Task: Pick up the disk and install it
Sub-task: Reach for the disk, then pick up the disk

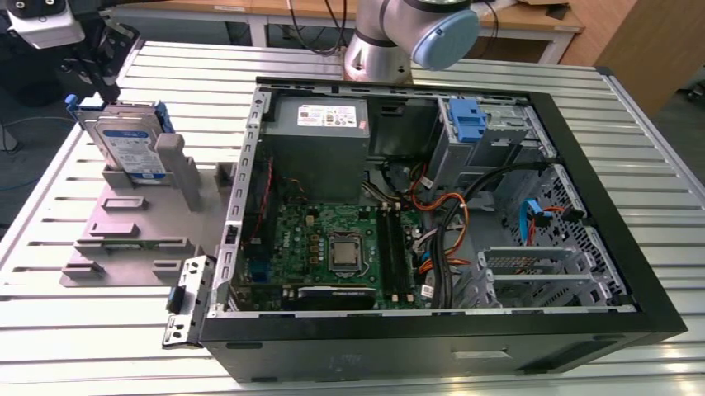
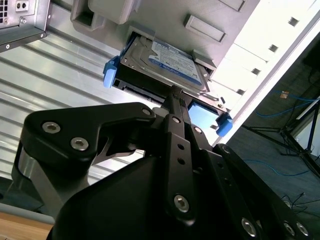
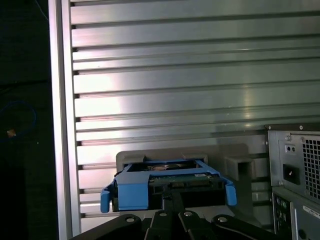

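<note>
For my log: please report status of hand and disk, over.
Robot hand at edge of silver rectangular hard drive in blue plastic carrier. Drive upright in grey plastic stand, beside open black computer case. No obstruction seen.

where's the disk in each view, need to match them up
Exterior view: the disk stands on edge in the grey stand, on the exterior view's left of the computer case.
Second wrist view: the disk shows its label, slotted in the grey stand, just beyond the hand.
First wrist view: the disk is seen edge-on in its blue carrier.
Shared landmark: the grey stand.
</note>
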`<move>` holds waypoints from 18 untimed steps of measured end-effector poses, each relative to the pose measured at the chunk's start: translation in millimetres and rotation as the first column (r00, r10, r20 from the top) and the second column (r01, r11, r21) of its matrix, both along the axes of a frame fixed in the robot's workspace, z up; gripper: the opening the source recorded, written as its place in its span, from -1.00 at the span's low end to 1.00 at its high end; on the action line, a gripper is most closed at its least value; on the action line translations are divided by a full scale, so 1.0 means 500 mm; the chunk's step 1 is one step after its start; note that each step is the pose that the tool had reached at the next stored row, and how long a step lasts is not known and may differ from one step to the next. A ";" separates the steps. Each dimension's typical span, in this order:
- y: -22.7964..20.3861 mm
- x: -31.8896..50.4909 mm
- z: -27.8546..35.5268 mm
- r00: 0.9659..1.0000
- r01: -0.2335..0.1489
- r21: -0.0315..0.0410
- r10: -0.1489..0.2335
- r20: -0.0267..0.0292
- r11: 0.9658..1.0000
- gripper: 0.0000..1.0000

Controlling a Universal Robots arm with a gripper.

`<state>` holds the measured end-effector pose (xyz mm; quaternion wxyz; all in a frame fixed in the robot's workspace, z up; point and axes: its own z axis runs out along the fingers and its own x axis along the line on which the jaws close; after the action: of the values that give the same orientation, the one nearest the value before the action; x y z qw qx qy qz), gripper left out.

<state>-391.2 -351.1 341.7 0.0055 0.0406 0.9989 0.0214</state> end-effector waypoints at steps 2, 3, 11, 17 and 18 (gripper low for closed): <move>0.0000 0.000 -0.001 1.000 0.000 0.000 0.000 0.000 1.000 -0.79; 0.0000 0.000 -0.002 1.000 0.000 0.000 0.000 0.000 1.000 -0.79; 0.0000 0.000 -0.001 1.000 0.000 0.000 0.000 0.000 1.000 -0.79; 0.0000 0.000 0.003 1.000 0.000 0.000 0.000 -0.001 1.000 -0.79; 0.0000 0.000 0.003 1.000 0.000 0.000 0.000 -0.001 1.000 -0.79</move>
<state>-391.3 -351.1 343.4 0.0052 0.0406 0.9989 0.0214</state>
